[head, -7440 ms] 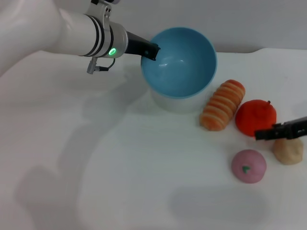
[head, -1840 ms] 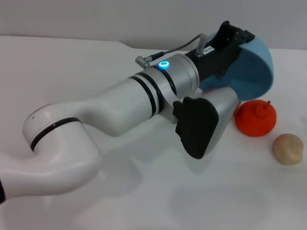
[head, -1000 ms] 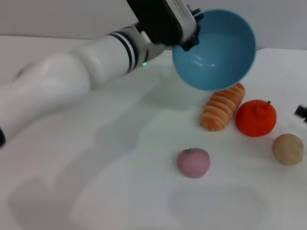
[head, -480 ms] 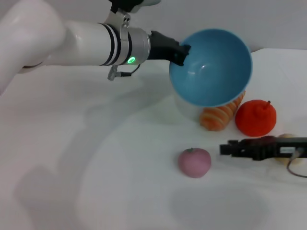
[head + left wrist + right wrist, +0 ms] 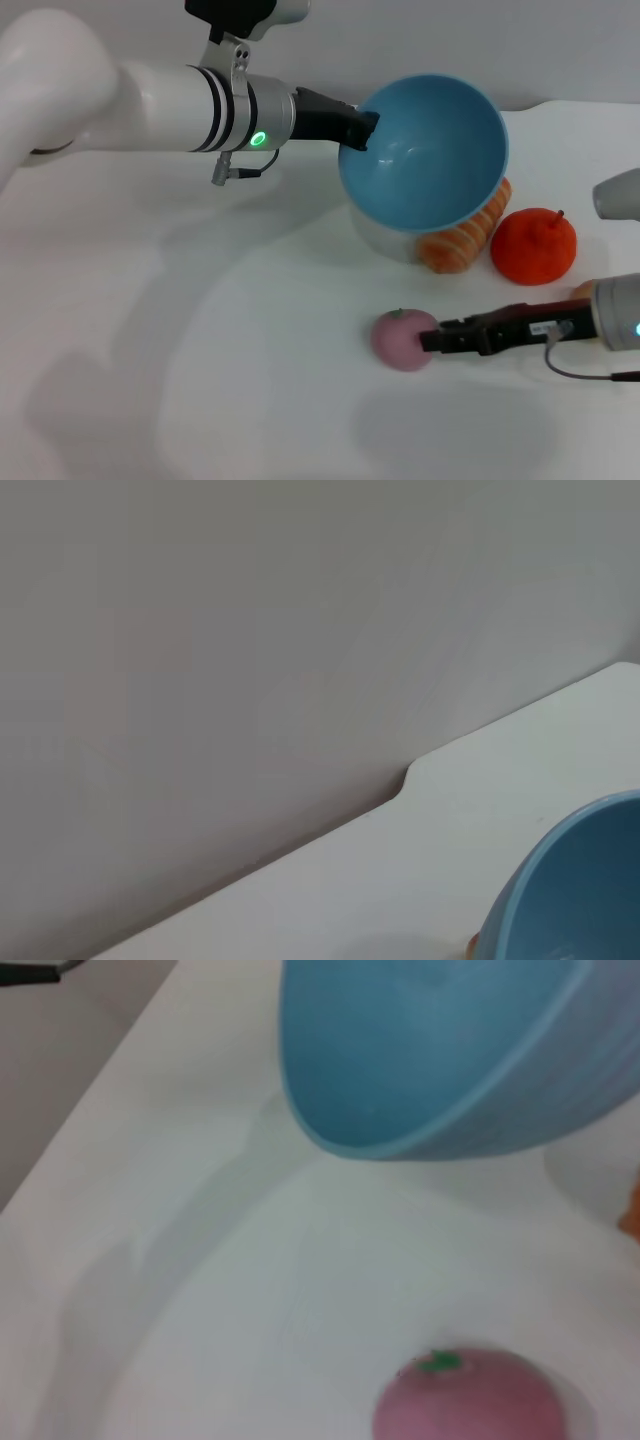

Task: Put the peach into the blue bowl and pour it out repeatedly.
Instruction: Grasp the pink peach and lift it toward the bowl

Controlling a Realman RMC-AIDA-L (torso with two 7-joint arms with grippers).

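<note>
My left gripper is shut on the near-left rim of the blue bowl and holds it tilted above the table, its opening facing me. The bowl is empty. It also shows in the left wrist view and the right wrist view. The pink peach lies on the table in front of the bowl. My right gripper reaches in low from the right, its tip at the peach's right side. The peach fills the near part of the right wrist view.
A striped orange bread lies partly under the bowl. An orange-red round fruit sits to its right. A beige ball is mostly hidden behind my right arm. The white table ends at a wall behind.
The bowl was tipped and the peach came out onto the table. The bowl has since shifted slightly left. My right arm has moved left until its tip is at the peach.
</note>
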